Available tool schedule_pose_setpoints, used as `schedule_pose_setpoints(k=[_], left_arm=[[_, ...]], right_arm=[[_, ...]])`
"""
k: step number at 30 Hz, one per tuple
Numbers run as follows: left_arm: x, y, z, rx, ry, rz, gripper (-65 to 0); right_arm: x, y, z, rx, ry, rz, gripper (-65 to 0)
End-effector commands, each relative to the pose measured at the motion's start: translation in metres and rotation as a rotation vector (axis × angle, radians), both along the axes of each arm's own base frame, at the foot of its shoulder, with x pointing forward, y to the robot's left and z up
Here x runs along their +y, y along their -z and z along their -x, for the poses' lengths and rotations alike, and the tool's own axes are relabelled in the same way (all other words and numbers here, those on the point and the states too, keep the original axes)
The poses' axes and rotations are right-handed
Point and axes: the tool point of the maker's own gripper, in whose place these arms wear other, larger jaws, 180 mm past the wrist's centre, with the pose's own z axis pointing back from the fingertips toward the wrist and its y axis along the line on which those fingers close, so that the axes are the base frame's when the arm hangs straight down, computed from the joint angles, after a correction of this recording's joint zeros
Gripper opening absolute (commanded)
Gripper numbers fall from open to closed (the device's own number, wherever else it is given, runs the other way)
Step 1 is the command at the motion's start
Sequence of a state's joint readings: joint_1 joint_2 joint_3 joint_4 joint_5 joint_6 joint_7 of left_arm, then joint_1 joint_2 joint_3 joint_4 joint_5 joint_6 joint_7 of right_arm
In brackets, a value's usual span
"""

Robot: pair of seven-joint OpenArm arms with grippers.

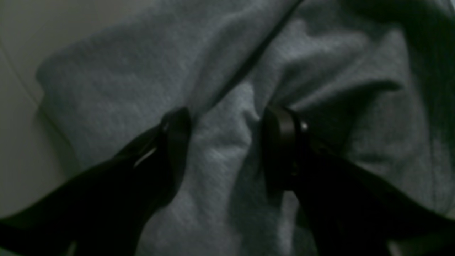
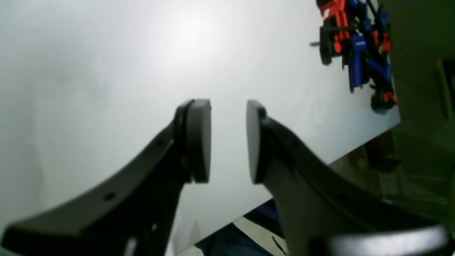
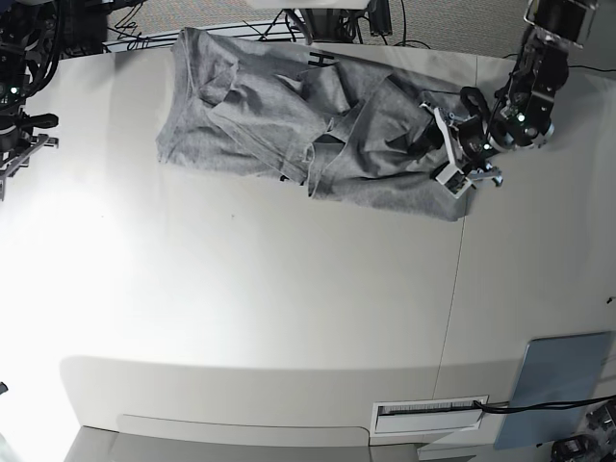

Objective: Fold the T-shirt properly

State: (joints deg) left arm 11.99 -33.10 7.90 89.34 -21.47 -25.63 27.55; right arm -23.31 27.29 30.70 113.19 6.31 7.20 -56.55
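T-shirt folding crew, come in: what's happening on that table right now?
Left gripper open, jaws astride a ridge of the T-shirt. Right gripper empty, jaws apart over bare table. Shirt crumpled, unfolded. Nothing in the way.

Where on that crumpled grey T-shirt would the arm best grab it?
Probably the raised fold of the T-shirt between the open left gripper's fingers, approached from above at the shirt's end nearest that arm: the cloth there bunches into a ridge easy to pinch.
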Motion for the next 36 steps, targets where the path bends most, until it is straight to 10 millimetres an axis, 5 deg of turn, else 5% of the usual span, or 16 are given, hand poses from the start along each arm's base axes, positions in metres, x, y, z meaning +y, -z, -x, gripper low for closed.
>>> schedule_pose_setpoints(k=[1, 6, 12, 16, 22, 29, 33, 36], left_arm=[[0.045, 0.041, 0.047, 0.203, 0.013, -0.242, -32.2], [0.037, 0.03, 0.045, 0.194, -0.088, -0.106, -32.2], [0.009, -0.03, 0.012, 0.044, -0.093, 0.156, -32.2], [0.005, -0.053, 0.001, -0.009, -0.111, 0.2, -32.2], [0.004, -0.057, 0.0, -0.02, -0.107, 0.198, -32.2], [0.004, -0.059, -0.003, -0.03, -0.107, 0.202, -32.2], [0.004, -0.059, -0.004, -0.031, -0.107, 0.202, -32.2], [0.004, -0.059, -0.004, -0.031, -0.107, 0.202, -32.2]], right_arm=[[-0.004, -0.015, -0.007, -0.039, -0.013, 0.039, -47.7], [0.009, -0.007, -0.011, -0.027, -0.068, -0.032, -47.7], [0.055, 0.026, -0.005, 0.109, -0.216, -0.274, -47.7], [0.081, 0.035, -0.002, 0.129, -0.307, -0.388, -47.7], [0.124, 0.045, 0.015, 0.146, -0.415, -0.61, -47.7], [0.141, 0.056, 0.029, 0.184, -0.422, -0.694, -46.8], [0.169, 0.072, 0.045, 0.258, -0.527, -0.737, -30.7], [0.198, 0.085, 0.059, 0.298, -0.595, -0.799, -28.3]])
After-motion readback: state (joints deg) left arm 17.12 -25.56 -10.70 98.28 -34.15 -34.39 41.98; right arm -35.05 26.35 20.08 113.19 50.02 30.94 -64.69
